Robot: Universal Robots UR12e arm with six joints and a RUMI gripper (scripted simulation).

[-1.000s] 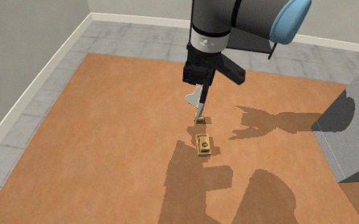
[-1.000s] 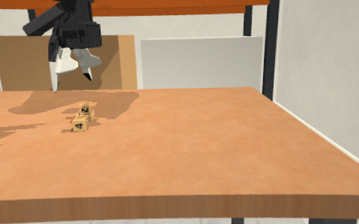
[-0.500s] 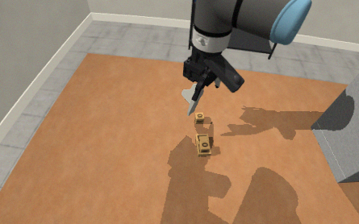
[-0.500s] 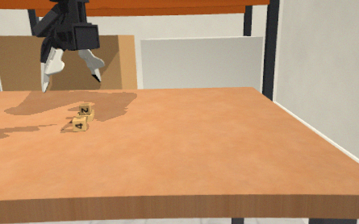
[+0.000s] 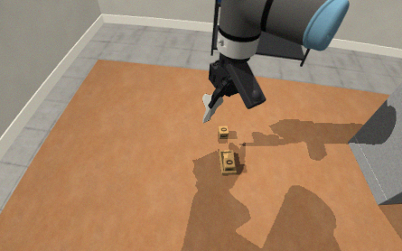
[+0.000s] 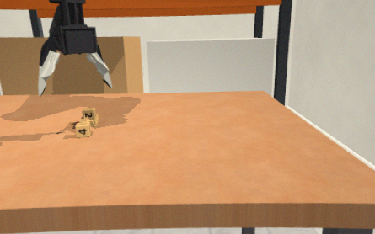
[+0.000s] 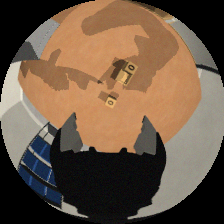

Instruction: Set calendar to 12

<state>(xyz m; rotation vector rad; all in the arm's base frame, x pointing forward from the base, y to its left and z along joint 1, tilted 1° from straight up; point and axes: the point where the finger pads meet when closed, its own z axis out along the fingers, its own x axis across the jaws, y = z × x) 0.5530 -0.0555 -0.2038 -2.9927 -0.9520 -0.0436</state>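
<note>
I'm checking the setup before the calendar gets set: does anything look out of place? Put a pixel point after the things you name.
One small wooden cube [image 5: 223,132] [image 6: 83,130] [image 7: 110,102] sits outside the wooden tray [image 5: 228,171], and its 4 lies sideways in the exterior view. I see no damage.

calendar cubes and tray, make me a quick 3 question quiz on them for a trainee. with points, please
1. True or false: both cubes are already in the tray [image 5: 229,171] [image 6: 95,122] [image 7: 123,78].
2. Multiple choice: in the exterior view, which digit faces the camera on the loose cube [image 5: 222,134] [image 6: 83,130] [image 7: 110,102]?
a) 7
b) 4
c) 5
3. Fill in the blank: the jaws of the gripper [image 5: 207,114] [image 6: 76,91] [image 7: 110,115] are ____, with nothing between them.

Key: 1 false; 2 b; 3 open
</note>
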